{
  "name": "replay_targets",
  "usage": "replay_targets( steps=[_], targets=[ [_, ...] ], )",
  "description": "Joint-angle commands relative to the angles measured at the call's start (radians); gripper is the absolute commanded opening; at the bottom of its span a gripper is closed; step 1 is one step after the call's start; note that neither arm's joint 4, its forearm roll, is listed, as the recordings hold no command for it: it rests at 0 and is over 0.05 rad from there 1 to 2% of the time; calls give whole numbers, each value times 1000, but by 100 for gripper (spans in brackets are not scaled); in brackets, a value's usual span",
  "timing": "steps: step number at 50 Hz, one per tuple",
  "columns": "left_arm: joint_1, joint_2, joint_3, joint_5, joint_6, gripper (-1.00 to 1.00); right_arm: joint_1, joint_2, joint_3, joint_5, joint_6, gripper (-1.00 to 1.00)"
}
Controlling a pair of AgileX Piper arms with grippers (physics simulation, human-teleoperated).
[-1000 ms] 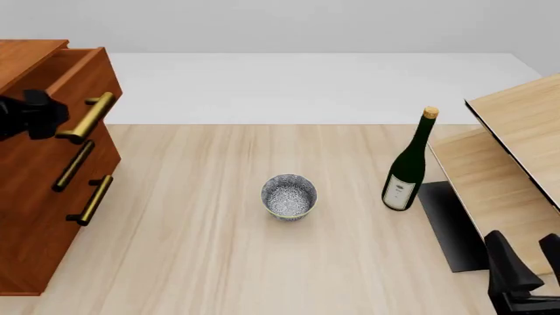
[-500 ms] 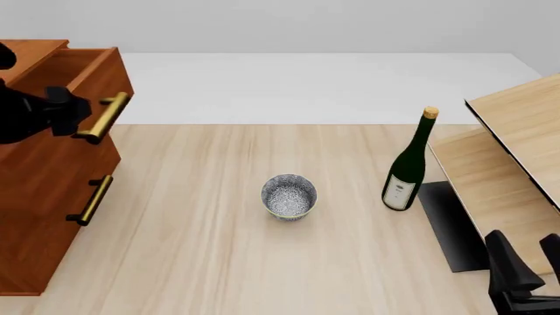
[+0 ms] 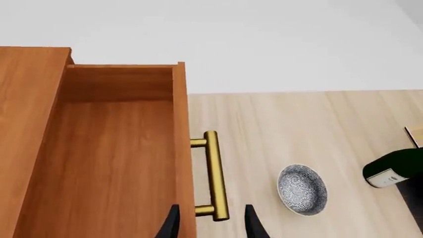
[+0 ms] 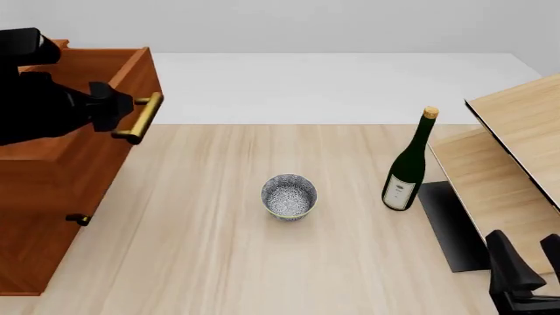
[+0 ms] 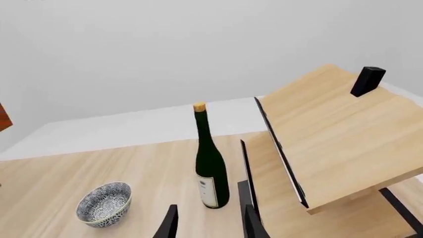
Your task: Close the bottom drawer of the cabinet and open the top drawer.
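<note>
The cabinet (image 4: 31,262) stands at the left. Its top drawer (image 4: 92,141) is pulled well out, and the left wrist view shows its bare inside (image 3: 112,163). My left gripper (image 4: 112,105) is at the drawer's brass handle (image 4: 141,118). In the left wrist view the fingertips (image 3: 170,224) stand apart on either side of the handle's end (image 3: 217,210), with gaps showing. The bottom drawer (image 4: 48,246) lies flush with the cabinet front, and only one end of its handle (image 4: 79,219) shows. The top drawer's overhang hides the middle drawer. My right gripper (image 4: 528,254) is open and empty at the near right.
A patterned bowl (image 4: 289,195) sits mid-table. A dark green wine bottle (image 4: 408,164) stands to its right. Pale light-wood furniture (image 4: 516,151) on a black base (image 4: 450,226) fills the right side, close to my right gripper.
The top drawer has slid farther out to the right, with my left gripper moving along at its handle. It now covers the middle drawer's handle. The right arm has not moved.
</note>
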Motion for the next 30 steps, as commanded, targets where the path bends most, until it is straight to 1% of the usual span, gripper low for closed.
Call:
replay_targets(
  steps=[1,9,30],
  targets=[
    [-77,87,11,-6,-31,100,-3,-7,-2,9,7,100],
    [-127,126,-7,-30,-49,100,-6,3,-1,-1,11,100],
    [-245,170,-85,-41,-79,100,-9,16,0,-16,14,100]
  ],
)
